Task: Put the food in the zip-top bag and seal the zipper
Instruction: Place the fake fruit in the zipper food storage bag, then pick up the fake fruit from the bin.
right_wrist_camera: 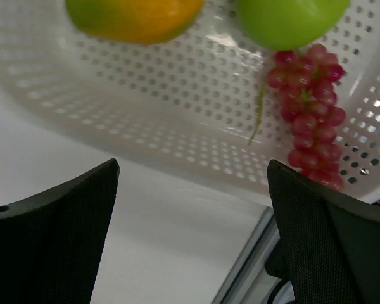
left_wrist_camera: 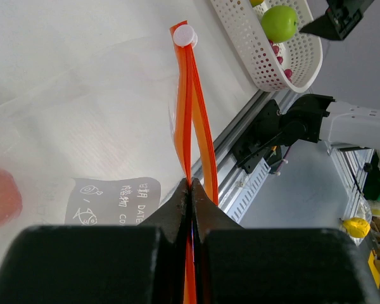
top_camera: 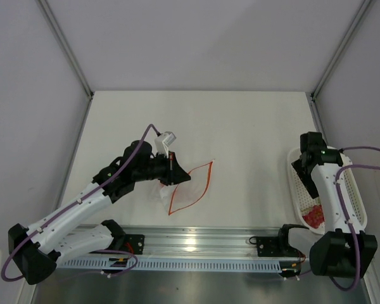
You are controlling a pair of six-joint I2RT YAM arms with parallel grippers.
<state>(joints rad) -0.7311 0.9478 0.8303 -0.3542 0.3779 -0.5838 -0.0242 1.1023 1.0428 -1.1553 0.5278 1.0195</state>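
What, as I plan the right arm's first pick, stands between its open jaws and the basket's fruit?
Nothing visible. The right gripper is open over the white basket; green fruit and grapes lie uncovered beyond its near rim.

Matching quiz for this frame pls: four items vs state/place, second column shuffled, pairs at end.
1 left end effector
2 right end effector
3 lime green round toy fruit
4 small white round tab

A in the white plastic mesh basket
B open, near that basket
C at the free end of the orange-red zipper strip
D shut on that strip

Pairs: 1-D, 2-B, 3-A, 4-C
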